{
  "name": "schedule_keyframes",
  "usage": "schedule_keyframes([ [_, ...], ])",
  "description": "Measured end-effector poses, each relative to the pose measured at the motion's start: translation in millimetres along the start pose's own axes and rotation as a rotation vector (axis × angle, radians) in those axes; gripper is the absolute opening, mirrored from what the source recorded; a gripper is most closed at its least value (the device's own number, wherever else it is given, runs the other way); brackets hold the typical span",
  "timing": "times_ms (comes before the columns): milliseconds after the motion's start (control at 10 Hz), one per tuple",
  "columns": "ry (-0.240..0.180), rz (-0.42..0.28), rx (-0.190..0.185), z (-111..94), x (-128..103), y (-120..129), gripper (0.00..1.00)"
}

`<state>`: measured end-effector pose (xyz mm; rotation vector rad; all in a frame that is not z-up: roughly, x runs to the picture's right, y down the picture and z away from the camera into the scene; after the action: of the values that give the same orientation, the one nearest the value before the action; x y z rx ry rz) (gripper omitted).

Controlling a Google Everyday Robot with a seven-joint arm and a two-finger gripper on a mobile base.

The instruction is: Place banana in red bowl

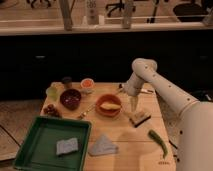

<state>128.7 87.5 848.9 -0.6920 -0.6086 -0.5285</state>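
Observation:
The pale-yellow banana [110,106] lies inside the round orange-red bowl [102,111] at the middle of the wooden table. My gripper [133,105] hangs just right of the bowl's rim, pointing down, apart from the banana. The white arm reaches in from the right side of the camera view.
A maroon-brown bowl [70,98] sits left of the red bowl, a small white cup with orange contents [87,84] behind it. A green tray [50,143] holding a grey sponge [67,146] is front left. A grey cloth [103,146], a green chili [159,141] and a tan block with a dark edge [140,118] lie nearby.

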Motion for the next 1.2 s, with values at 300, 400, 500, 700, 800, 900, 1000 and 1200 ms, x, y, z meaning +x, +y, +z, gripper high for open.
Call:
schedule_keyframes([
  [300, 0.0, 0.002, 0.001, -0.4, 0.9, 1.1, 0.8],
  [400, -0.002, 0.001, -0.001, 1.1, 0.3, 0.7, 0.8],
  [500, -0.002, 0.001, 0.0, 0.8, 0.5, 0.8, 0.8],
  [700, -0.002, 0.001, 0.0, 0.8, 0.6, 1.0, 0.8],
  [800, -0.002, 0.001, 0.0, 0.8, 0.4, 0.6, 0.8],
  [900, -0.002, 0.001, 0.0, 0.8, 0.6, 0.8, 0.8],
  [1000, -0.002, 0.001, 0.0, 0.7, 0.4, 0.7, 0.8],
  [1200, -0.002, 0.002, 0.0, 0.6, 0.8, 1.2, 0.8],
])
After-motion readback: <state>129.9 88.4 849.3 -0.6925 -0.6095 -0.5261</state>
